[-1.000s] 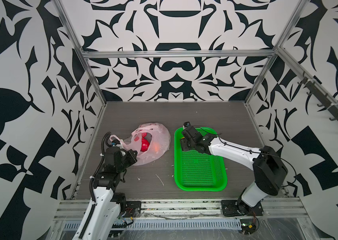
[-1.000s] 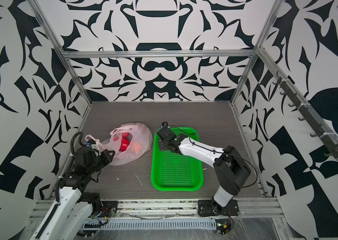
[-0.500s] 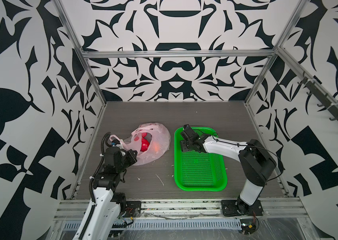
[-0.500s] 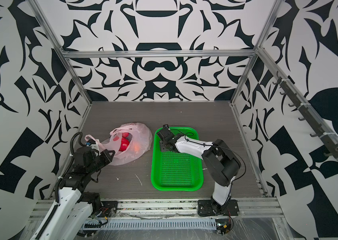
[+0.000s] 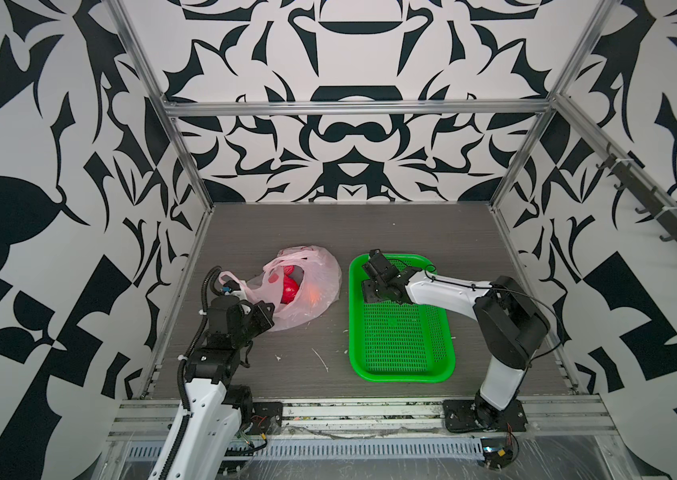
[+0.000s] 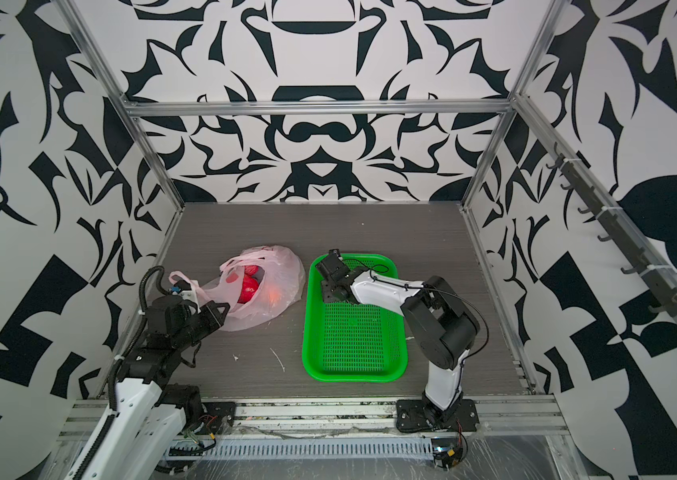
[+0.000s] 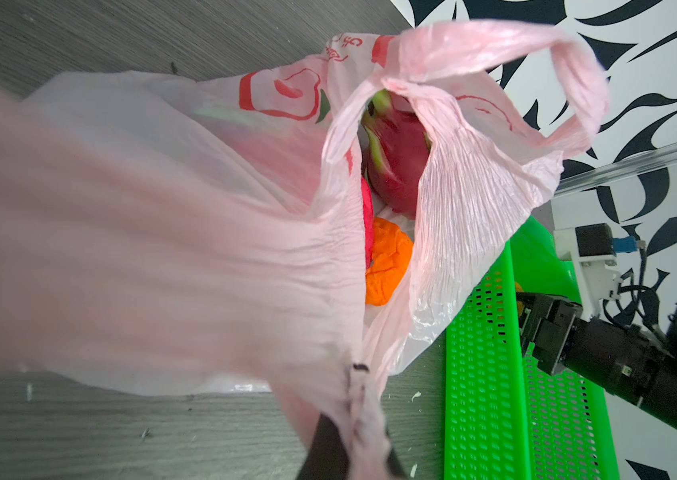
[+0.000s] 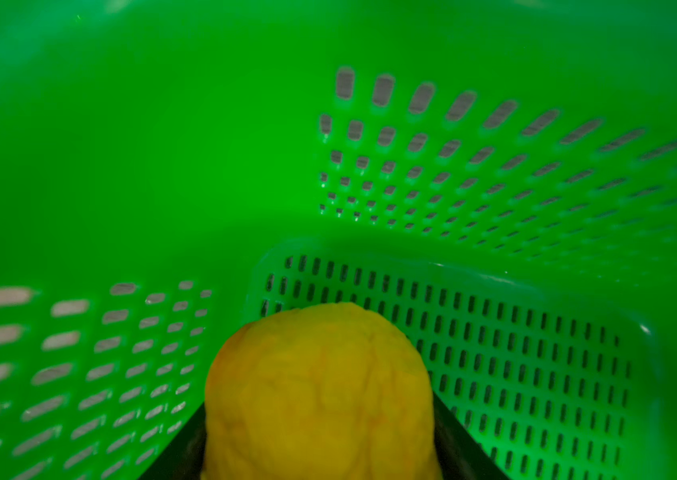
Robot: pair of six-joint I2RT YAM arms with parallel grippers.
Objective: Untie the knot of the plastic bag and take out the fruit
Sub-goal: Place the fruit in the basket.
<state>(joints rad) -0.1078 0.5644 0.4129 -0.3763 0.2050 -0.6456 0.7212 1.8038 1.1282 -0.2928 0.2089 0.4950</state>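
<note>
The pale-pink plastic bag [image 5: 316, 291] [image 6: 280, 276] lies on the table left of the green basket, its mouth gaping. My left gripper [image 5: 266, 309] [image 7: 353, 457] is shut on a bunched strip of the bag [image 7: 162, 249] at its near-left edge. Inside the bag show a magenta dragon fruit [image 7: 397, 166], a red fruit [image 5: 289, 286] and an orange fruit [image 7: 386, 266]. The knot is out of view; one loop handle [image 7: 536, 62] hangs free. My right gripper [image 5: 365, 289] [image 8: 320, 449] is shut on the yellow fruit [image 8: 320, 395], low in the basket's far-left corner.
The green perforated basket [image 5: 401, 376] [image 6: 353, 376] [image 8: 120, 166] sits right of the bag, its left wall close to the plastic. Small white scraps [image 5: 322, 359] lie on the grey table in front of the bag. Patterned walls enclose the table on three sides.
The right arm's elbow has drawn in to the left while its gripper stays at the basket's far-left corner. The left arm and the bag have not moved.
</note>
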